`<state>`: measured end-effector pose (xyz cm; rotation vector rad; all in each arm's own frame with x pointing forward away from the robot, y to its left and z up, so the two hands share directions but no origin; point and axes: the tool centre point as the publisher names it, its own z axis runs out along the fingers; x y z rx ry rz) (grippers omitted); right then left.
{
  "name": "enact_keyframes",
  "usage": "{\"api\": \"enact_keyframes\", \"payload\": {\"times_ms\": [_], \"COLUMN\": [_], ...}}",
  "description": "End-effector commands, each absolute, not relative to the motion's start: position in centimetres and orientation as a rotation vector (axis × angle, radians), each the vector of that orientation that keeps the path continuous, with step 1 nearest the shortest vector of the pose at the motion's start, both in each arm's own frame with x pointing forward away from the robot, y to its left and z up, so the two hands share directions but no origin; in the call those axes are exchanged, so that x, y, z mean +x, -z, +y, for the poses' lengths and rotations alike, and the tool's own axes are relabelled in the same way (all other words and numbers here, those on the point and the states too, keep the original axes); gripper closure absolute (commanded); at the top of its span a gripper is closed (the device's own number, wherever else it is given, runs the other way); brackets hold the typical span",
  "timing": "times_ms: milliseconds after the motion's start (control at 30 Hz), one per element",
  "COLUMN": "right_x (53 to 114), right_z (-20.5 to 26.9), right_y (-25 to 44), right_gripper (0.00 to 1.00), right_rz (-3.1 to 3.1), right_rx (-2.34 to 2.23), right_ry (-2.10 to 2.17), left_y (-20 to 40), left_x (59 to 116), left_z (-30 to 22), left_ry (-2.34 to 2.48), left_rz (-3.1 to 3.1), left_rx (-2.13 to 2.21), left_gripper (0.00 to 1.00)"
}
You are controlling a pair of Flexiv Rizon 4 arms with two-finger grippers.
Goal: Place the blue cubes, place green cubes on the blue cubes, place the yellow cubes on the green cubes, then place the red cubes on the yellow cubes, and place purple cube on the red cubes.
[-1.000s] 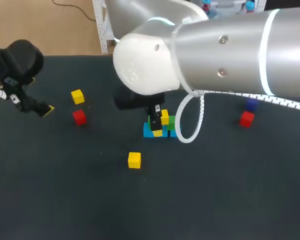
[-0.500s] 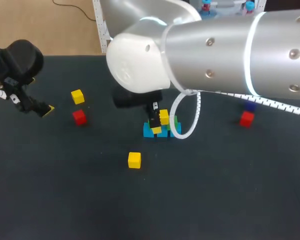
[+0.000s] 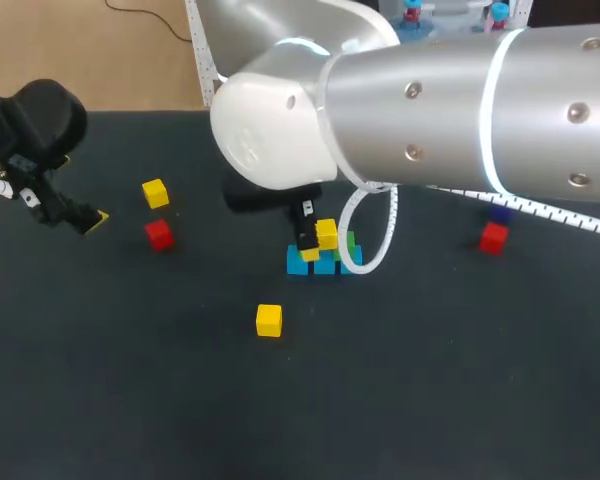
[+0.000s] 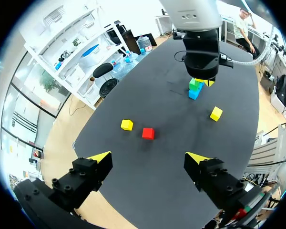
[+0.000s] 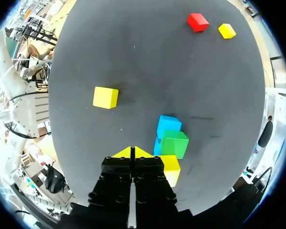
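Observation:
A small stack stands mid-table: blue cubes (image 3: 298, 263) at the bottom, a green cube (image 3: 347, 245) on them, and a yellow cube (image 3: 327, 234) on top. My right gripper (image 3: 309, 250) is shut and empty, right beside that yellow cube (image 5: 170, 168). In the right wrist view the green cube (image 5: 174, 143) and a blue cube (image 5: 169, 125) lie just ahead of the shut gripper (image 5: 132, 151). My left gripper (image 4: 148, 157) stands wide open, far left (image 3: 80, 215). Loose cubes: yellow (image 3: 269, 320), yellow (image 3: 155, 193), red (image 3: 159, 234), red (image 3: 493, 238).
A dark blue or purple cube (image 3: 501, 210) sits behind the right red cube, partly hidden by my right arm's white cable (image 3: 365, 262). That arm covers much of the table's back. In the left wrist view the red cube (image 4: 148, 133) lies ahead of the fingers.
My right arm has shifted a little to the left, its gripper staying by the stack. The cubes and my left arm have not moved.

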<state>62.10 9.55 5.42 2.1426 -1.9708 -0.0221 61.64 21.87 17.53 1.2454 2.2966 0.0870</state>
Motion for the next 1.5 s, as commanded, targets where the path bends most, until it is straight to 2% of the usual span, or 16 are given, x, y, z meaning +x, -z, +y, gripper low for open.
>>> {"api": "enact_keyframes", "payload": {"times_ms": [33,1033,1233,1500], "right_x": [62.2,63.7,62.8,60.4], "right_z": [9.5,10.2,11.9,10.9], "right_y": [-5.4,-5.5,-6.2,-6.7], "right_gripper": [1.0,1.0,1.0,1.0], "right_rz": [-1.972,-1.919,-1.852,-1.855], "right_rx": [2.148,2.23,2.285,2.229], "right_ry": [0.019,0.017,0.035,0.051], "left_y": [-17.5,-17.5,-17.5,-17.5], "left_x": [61.7,61.7,61.7,61.7], "left_z": [22.0,22.0,22.0,22.0], "left_ry": [-0.083,-0.083,-0.083,-0.083], "left_rz": [2.294,2.294,2.294,2.294], "left_rx": [1.248,1.248,1.248,1.248], "left_gripper": [0.0,0.0,0.0,0.0]}}
